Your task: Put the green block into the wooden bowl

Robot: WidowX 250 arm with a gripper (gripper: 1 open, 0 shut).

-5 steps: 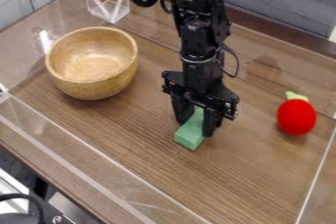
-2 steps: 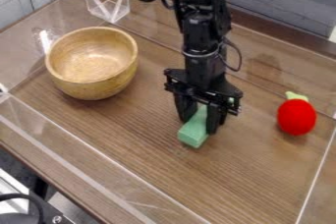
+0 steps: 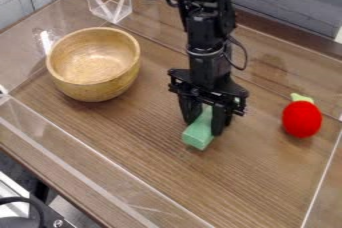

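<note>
Green block (image 3: 199, 133) between fingers (image 3: 189, 115); no writing legible

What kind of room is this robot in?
Probably a robot test bench: a wooden table fenced by clear plastic walls, with only a wooden bowl, green block and red toy.

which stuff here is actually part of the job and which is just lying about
Part of the job:
- green block, on the table under the gripper
- wooden bowl, empty, off to the left

Just lying about:
- red strawberry-like toy, at the right
- clear plastic piece, behind the bowl
</note>
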